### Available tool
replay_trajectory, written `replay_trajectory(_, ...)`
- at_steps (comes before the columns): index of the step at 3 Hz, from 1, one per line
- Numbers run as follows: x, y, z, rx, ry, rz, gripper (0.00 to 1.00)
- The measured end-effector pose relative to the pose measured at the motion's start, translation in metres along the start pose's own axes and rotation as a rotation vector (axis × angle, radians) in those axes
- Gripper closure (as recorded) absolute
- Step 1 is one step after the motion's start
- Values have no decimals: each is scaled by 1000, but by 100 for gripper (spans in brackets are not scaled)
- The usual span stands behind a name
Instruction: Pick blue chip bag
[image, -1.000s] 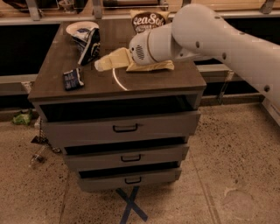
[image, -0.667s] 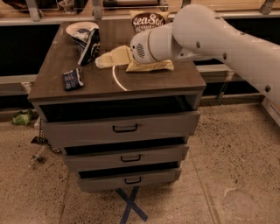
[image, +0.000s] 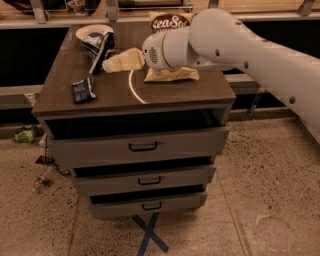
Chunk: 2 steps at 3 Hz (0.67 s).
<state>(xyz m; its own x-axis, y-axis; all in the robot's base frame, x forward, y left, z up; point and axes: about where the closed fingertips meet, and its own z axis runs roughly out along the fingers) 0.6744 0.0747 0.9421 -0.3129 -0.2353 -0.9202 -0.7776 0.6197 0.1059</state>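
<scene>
The blue bag (image: 101, 44) lies near the back-left corner of the bench (image: 195, 92). Its upper end rests against a white bowl (image: 89, 30), so it sits tilted rather than flat. That raised, wrinkled side likely offers an easier pinch than a bag lying flush.

The gripper (image: 124, 60) sits low over the top just right of the bag, aimed left at it and near or touching its right side. The arm (image: 235, 40) reaches in from the right edge, crossing in front of the Sea Salt bag (image: 169, 22) at the back edge, presumably to meet the target sideways.

Whether the gripper is released or clenched I cannot tell. The bag is not lifted. A small packet (image: 82, 90) lies by the left edge, out of the approach.
</scene>
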Motion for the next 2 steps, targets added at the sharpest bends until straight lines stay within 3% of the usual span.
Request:
replay_trajectory(1, -9, -8, 21, 17, -39, -18, 0)
replay_trajectory(2, -12, -13, 53, 12, -79, 25, 0)
